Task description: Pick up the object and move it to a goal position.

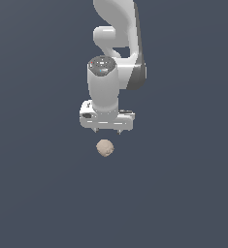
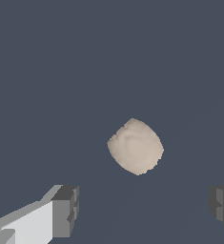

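Note:
The object is a small lumpy beige-tan ball lying on the dark grey floor, just below the white gripper in the exterior view. The gripper points down, is open and empty, and is apart from the ball. In the wrist view the ball lies ahead of the gap between the two dark grey fingertips, which stand wide apart on either side, much wider than the ball. The gripper's midpoint holds nothing.
The white arm rises from the gripper toward the top of the exterior view. The dark grey floor spreads flat all around the ball. No goal marker shows.

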Available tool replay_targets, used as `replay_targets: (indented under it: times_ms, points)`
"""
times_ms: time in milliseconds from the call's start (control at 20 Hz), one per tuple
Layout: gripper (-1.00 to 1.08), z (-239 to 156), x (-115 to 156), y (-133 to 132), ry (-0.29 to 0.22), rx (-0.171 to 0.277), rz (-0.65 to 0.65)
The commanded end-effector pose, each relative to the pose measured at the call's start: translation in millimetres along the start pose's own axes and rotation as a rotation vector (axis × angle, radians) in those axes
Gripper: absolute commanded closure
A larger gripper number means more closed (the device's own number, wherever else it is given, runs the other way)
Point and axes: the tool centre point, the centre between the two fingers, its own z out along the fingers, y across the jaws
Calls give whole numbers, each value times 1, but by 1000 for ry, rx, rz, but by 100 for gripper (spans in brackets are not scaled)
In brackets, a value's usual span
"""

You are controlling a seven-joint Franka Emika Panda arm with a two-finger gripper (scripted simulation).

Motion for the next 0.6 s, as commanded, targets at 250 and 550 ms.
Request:
replay_targets:
  times_ms: [250,550]
  points:
    - [-92,-7,3,1,6,10,19]
    - [-92,-17,7,2,15,25,45]
